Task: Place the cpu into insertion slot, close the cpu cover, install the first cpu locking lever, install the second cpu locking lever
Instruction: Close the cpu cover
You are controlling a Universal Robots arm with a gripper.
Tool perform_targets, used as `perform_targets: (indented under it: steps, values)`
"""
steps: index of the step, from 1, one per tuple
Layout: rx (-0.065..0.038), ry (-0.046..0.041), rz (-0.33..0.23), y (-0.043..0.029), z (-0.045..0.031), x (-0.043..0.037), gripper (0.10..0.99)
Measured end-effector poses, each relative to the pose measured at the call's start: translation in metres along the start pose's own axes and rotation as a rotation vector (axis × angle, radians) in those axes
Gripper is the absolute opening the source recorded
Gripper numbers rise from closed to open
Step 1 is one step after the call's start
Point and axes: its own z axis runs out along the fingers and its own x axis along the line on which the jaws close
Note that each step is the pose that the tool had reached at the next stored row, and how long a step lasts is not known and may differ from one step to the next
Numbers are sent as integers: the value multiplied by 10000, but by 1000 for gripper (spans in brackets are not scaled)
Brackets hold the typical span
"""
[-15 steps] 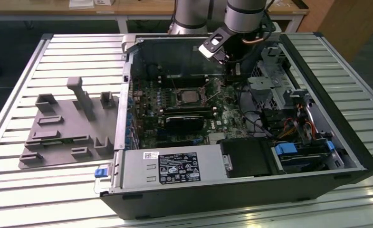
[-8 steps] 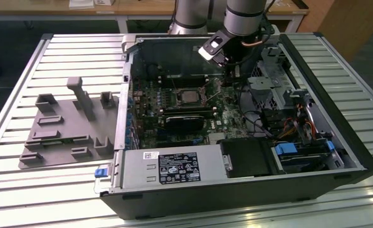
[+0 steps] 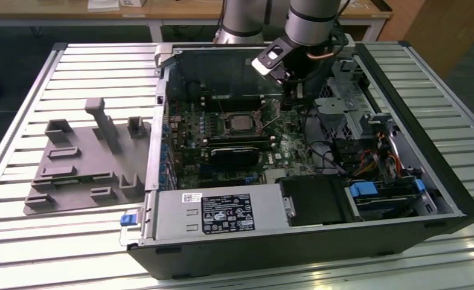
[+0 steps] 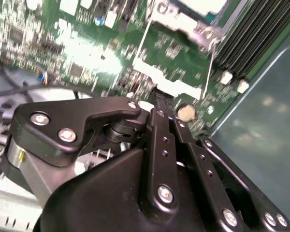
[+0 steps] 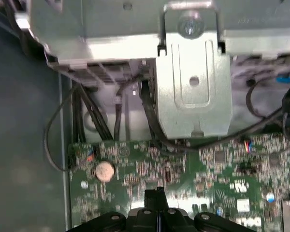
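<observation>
"How's the arm sitting?"

"Leaning steeply down into the open black case (image 3: pixel 301 257). Its black gripper (image 5: pixel 159 194) is near the insertion slot (image 3: pixel 222 124), fingers pinched together, nothing visible between them."

"The cpu?"

"One silver-grey square cpu (image 3: pixel 239 122), flat in that slot, green motherboard (image 3: pixel 294 158) around it."

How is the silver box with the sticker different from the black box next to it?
The silver box is pale metal; the black box is dark. The silver box is wider than the black box. The silver box carries a black label; the black box shows none. Both lie flat, side by side, along one edge of the open computer case.
</observation>
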Motion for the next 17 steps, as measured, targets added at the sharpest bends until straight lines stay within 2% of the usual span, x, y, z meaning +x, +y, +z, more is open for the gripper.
perform_targets:
  steps: [8, 13, 17]
  values:
    - [46, -2, 0, -18, 1, -1, 106]
    - [25, -2, 0, -116, 2, -9, 106]
    - [4, 1, 0, -226, 3, -16, 106]
